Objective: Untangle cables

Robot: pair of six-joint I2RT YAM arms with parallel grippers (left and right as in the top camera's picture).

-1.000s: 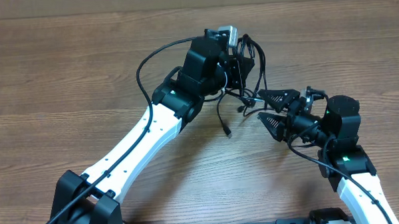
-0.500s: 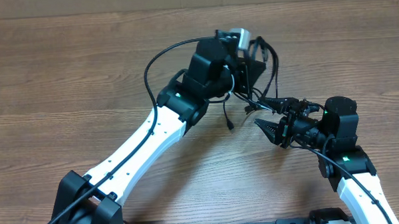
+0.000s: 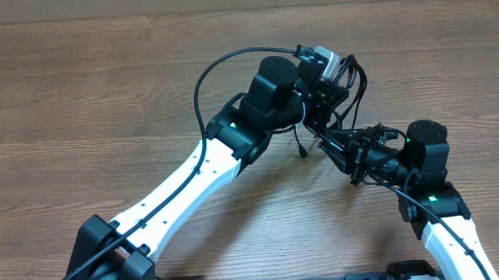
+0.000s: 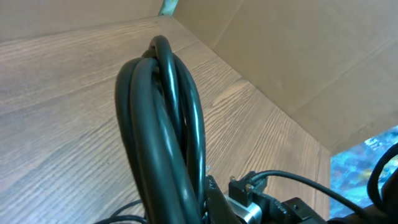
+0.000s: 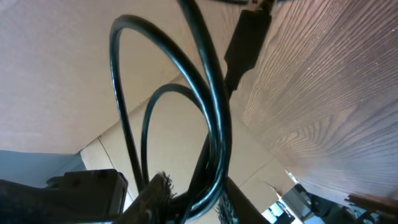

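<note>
Surface: a wooden table (image 3: 106, 95), brown, its grain running side to side in the overhead view.
Room: a tan cardboard wall (image 4: 280, 56) stood along the table's far edge and met the wood in a straight seam. Past its end lay a blue patch (image 4: 367, 171), too blurred to name.
Cables: the cables (image 3: 353, 80) were bunched in black loops above the far right part of the table, held off the wood between the two arms. In the left wrist view the loops rose as one thick arch, close to the lens.
Left gripper: the left gripper (image 3: 329, 77) was pressed together on the bunch, with the loops spilling out on its right side.
Right gripper: the right gripper (image 3: 334, 144) sat just below the bunch, pointing up and left. Its fingers stood narrow, with cable strands running down between them and touching both sides in the right wrist view.
Loose end: one strand hung from the bunch, ending in a small plug (image 3: 301, 153) over the wood, just left of the right gripper.
</note>
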